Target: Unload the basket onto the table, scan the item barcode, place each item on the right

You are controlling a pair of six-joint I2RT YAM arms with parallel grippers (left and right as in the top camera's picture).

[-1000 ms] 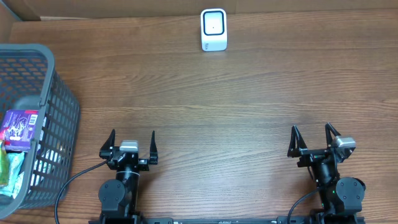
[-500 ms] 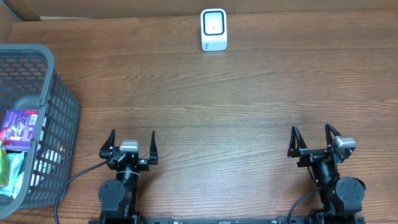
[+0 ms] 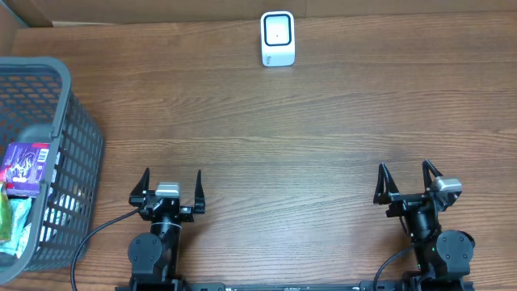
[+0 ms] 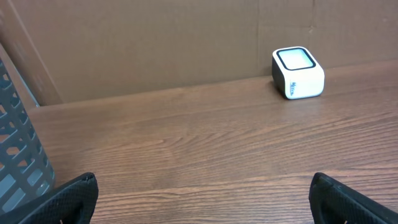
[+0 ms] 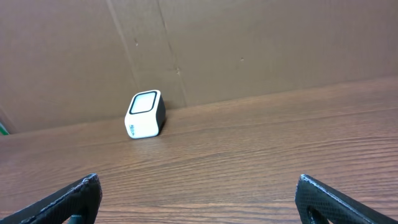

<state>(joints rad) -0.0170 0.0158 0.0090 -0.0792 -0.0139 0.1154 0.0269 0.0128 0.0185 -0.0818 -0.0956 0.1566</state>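
Purple glossy packet (image 3: 27, 167) in grey mesh basket (image 3: 81, 153), left tool (image 3: 172, 173) spread, right tool (image 3: 404, 166) spread, both empty

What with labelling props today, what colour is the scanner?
White scanner, with a dark-rimmed window; clearest in the left wrist view.

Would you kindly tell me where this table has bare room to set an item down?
The broad middle of the brown wooden table is bare: the white box-shaped scanner borders it at the far edge, the grey plastic mesh basket on the left, the open left hand and right hand at the near edge. Only the basket's inside is crowded.
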